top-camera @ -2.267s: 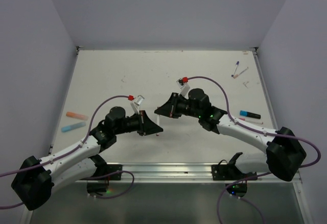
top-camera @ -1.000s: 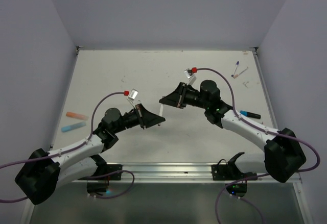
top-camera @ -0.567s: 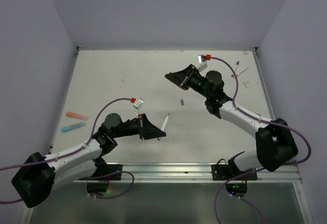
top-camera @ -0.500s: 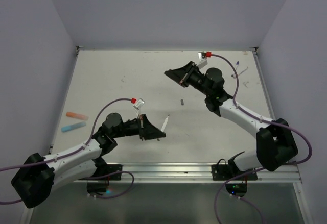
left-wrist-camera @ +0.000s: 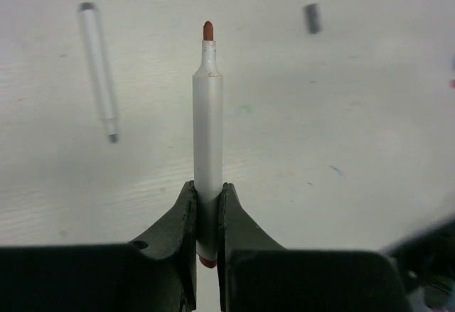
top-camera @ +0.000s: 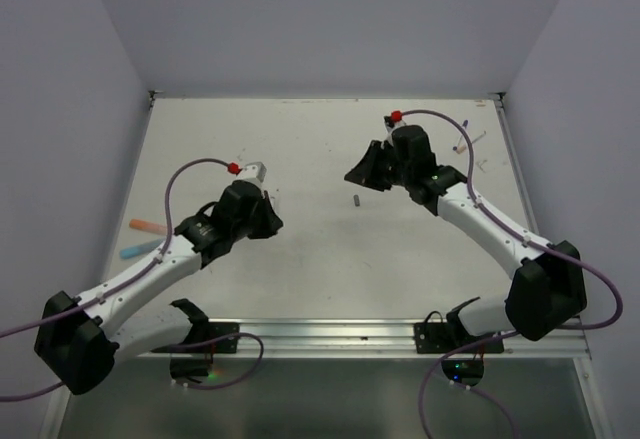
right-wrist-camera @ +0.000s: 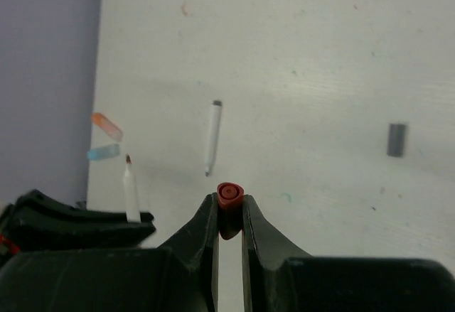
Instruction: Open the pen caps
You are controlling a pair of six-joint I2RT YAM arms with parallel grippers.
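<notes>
My left gripper (left-wrist-camera: 207,187) is shut on a white pen barrel (left-wrist-camera: 207,127) whose bare red tip points away from it. In the top view this gripper (top-camera: 268,217) is left of centre. My right gripper (right-wrist-camera: 229,209) is shut on a small dark red pen cap (right-wrist-camera: 229,197), held above the table. It is right of centre in the top view (top-camera: 362,171), well apart from the left one. A grey cap (top-camera: 356,200) lies on the table between them and also shows in the left wrist view (left-wrist-camera: 311,18) and the right wrist view (right-wrist-camera: 397,140).
A second uncapped white pen barrel (left-wrist-camera: 97,70) lies on the table. It also shows in the right wrist view (right-wrist-camera: 212,136). A salmon marker (top-camera: 150,226) and a pale blue marker (top-camera: 135,252) lie at the left edge. More pens (top-camera: 465,139) lie at the back right.
The grippers were close together, then drew apart, the pen in the left and the red cap in the right. The right rose to the back, then came down. The left swung back-left.
</notes>
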